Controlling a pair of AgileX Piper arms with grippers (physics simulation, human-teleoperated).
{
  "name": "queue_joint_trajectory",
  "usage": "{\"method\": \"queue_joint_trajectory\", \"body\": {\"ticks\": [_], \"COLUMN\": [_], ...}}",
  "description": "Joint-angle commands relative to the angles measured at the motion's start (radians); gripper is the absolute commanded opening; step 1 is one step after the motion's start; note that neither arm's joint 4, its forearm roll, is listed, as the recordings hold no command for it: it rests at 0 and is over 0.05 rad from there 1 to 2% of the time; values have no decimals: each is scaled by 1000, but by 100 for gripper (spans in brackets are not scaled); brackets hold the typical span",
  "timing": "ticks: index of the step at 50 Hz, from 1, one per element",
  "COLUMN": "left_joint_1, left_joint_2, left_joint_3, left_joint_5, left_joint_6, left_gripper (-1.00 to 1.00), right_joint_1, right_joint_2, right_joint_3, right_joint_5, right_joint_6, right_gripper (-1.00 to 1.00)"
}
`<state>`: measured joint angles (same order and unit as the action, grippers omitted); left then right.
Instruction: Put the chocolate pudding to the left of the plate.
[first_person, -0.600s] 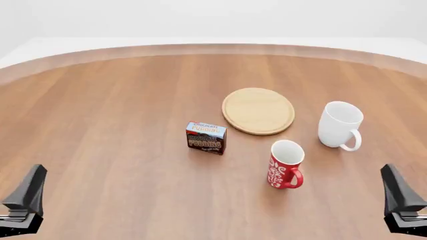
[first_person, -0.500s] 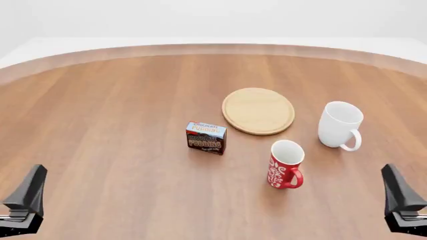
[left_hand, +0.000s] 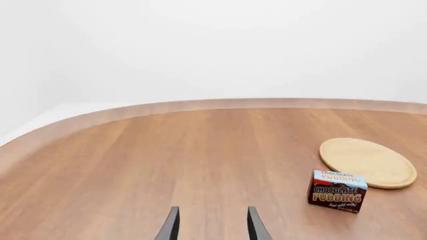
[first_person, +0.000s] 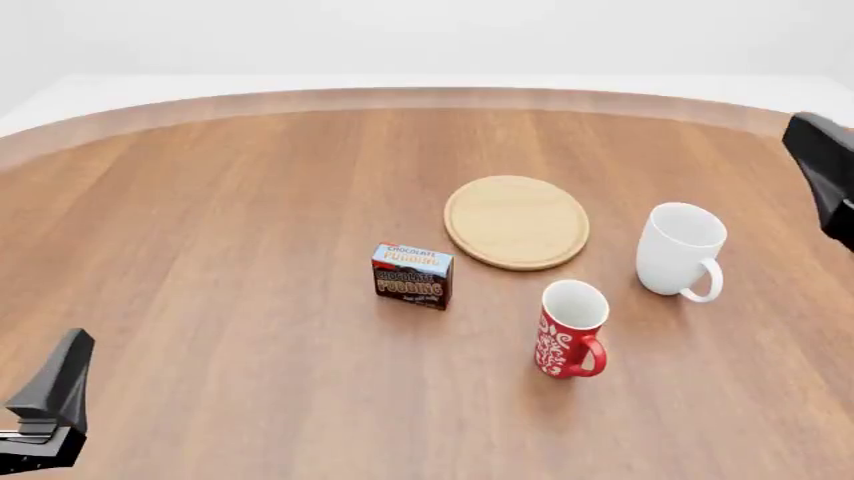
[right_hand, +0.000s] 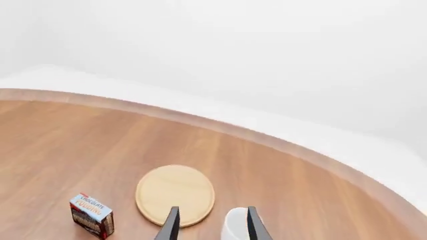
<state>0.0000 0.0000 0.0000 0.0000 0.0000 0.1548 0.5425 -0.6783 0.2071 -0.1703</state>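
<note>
The chocolate pudding (first_person: 412, 274), a small dark brown carton with orange lettering, stands upright on the table just left of and nearer than the plate (first_person: 517, 222), a flat light-wood disc. The left wrist view shows the pudding (left_hand: 337, 191) and the plate (left_hand: 367, 162) off to one side. My left gripper (left_hand: 212, 225) is open and empty, low at the near left (first_person: 54, 400). My right gripper (right_hand: 212, 225) is open and empty, raised at the right edge (first_person: 825, 170). It looks down on the plate (right_hand: 175, 194) and the pudding (right_hand: 92, 215).
A white mug (first_person: 681, 250) stands to the right of the plate and shows between the right fingers (right_hand: 237, 225). A red patterned mug (first_person: 571, 328) stands nearer, right of the pudding. The round wooden table (first_person: 214, 230) has a curved far rim.
</note>
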Motion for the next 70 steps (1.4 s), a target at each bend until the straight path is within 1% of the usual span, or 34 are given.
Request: {"method": "queue_joint_trajectory", "body": {"ticks": [1, 2, 6, 11, 13, 14, 15, 19, 23, 24, 27, 32, 36, 42, 50, 54, 60, 70], "left_joint_1": [0, 0, 0, 0, 0, 0, 0, 0, 0, 0, 0, 0, 0, 0, 0, 0, 0, 0], "left_joint_2": [0, 0, 0, 0, 0, 0, 0, 0, 0, 0, 0, 0, 0, 0, 0, 0, 0, 0], "left_joint_3": [0, 0, 0, 0, 0, 0, 0, 0, 0, 0, 0, 0, 0, 0, 0, 0, 0, 0], "left_joint_5": [0, 0, 0, 0, 0, 0, 0, 0, 0, 0, 0, 0, 0, 0, 0, 0, 0, 0], "left_joint_6": [0, 0, 0, 0, 0, 0, 0, 0, 0, 0, 0, 0, 0, 0, 0, 0, 0, 0], "left_gripper": [100, 100, 100, 100, 100, 100, 100, 100, 100, 100, 100, 100, 100, 100, 100, 100, 100, 100], "right_joint_1": [89, 93, 109, 162, 179, 191, 220, 256, 268, 271, 271, 290, 299, 318, 343, 353, 393, 426], "right_joint_2": [255, 271, 334, 426, 458, 471, 494, 549, 588, 599, 635, 696, 735, 802, 878, 915, 983, 1030], "right_joint_3": [-267, -277, -314, -388, -392, -400, -410, -446, -468, -480, -468, -482, -488, -502, -484, -501, -535, -539], "right_joint_5": [70, 72, 97, 150, 162, 168, 187, 214, 214, 211, 204, 209, 203, 194, 160, 156, 152, 126], "right_joint_6": [-103, -119, -142, -176, -198, -198, -208, -220, -216, -197, -206, -188, -194, -185, -178, -174, -170, -154], "right_gripper": [100, 100, 100, 100, 100, 100, 100, 100, 100, 100, 100, 100, 100, 100, 100, 100, 100, 100]}}
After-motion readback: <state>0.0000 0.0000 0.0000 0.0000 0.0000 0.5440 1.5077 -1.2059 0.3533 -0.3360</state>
